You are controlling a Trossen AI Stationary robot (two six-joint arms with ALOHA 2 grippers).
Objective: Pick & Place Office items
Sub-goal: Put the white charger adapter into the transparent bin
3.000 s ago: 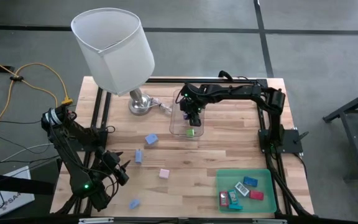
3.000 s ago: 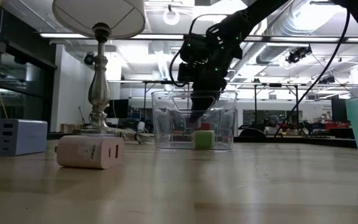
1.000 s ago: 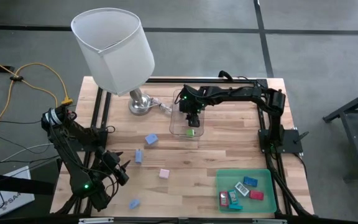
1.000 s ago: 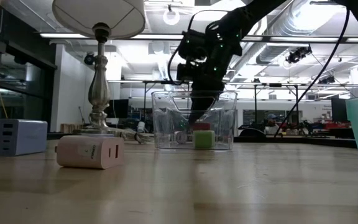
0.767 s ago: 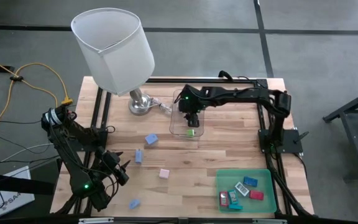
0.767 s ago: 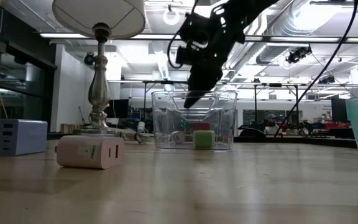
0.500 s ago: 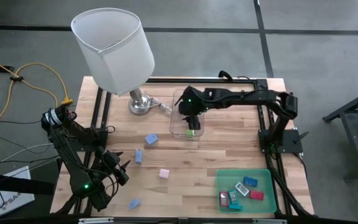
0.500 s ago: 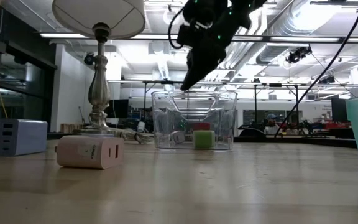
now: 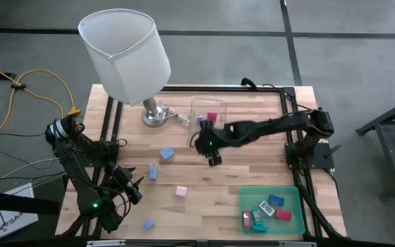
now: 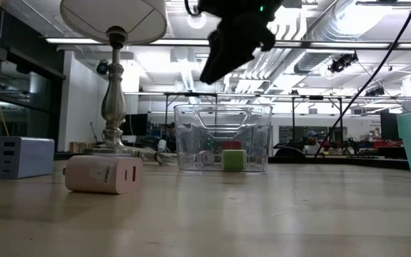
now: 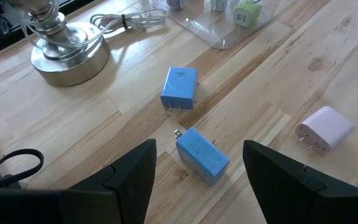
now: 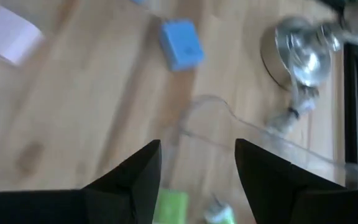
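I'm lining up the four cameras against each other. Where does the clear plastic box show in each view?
High view: clear plastic box at the table's far middle, just right of the lamp base.
Low view: box mid-picture, right of the lamp base.
Left wrist view: box corner at the top edge.
Right wrist view: box rim, blurred, beside the lamp base.
Shared landmark: the lamp base.

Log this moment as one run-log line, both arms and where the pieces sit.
right gripper: open, empty, raised beside clear box | left gripper: open, waiting near-left | green piece: in box | blue pieces: on table
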